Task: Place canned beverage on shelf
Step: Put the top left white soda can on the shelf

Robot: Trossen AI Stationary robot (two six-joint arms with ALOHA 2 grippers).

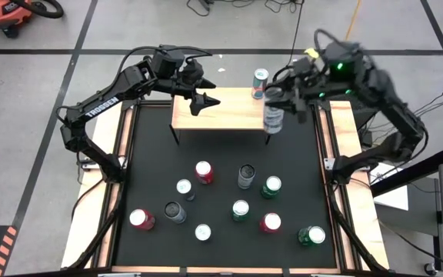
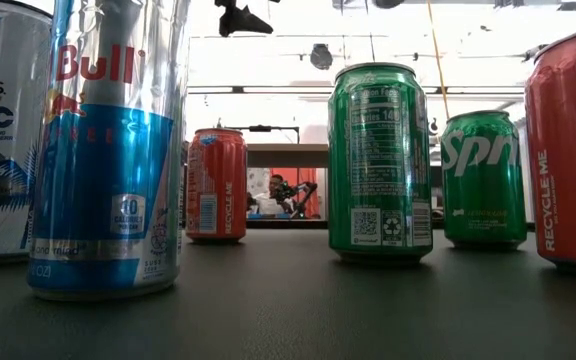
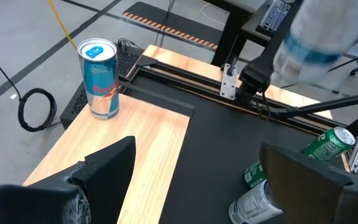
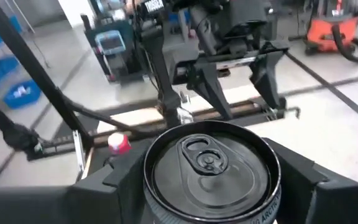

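The shelf (image 1: 220, 109), a light-wood board on thin black legs, stands at the far side of the black table (image 1: 152, 161). A blue and silver can (image 1: 260, 83) (image 3: 100, 78) stands upright on the shelf's far right corner. My right gripper (image 1: 277, 104) is shut on a silver canned beverage (image 1: 273, 118) (image 4: 210, 165), held in the air at the shelf's right end. My left gripper (image 1: 203, 101) (image 3: 197, 180) hangs open over the shelf's left half with nothing between its fingers. My right gripper pinches the silver can's side walls just under its top rim (image 4: 166, 208) between its two fingers (image 4: 126, 171), one on each side. The fingers come nearly level from the table's right side. The can hangs upright, tab end up, clear of shelf and table.
Several cans stand upright on the black table nearer the front: a red one (image 1: 204, 171), a silver one (image 1: 246, 176), green ones (image 1: 271, 186) (image 2: 380, 160), a blue and silver one (image 2: 108, 150). The shelf's near and left parts are bare wood (image 3: 135, 143).
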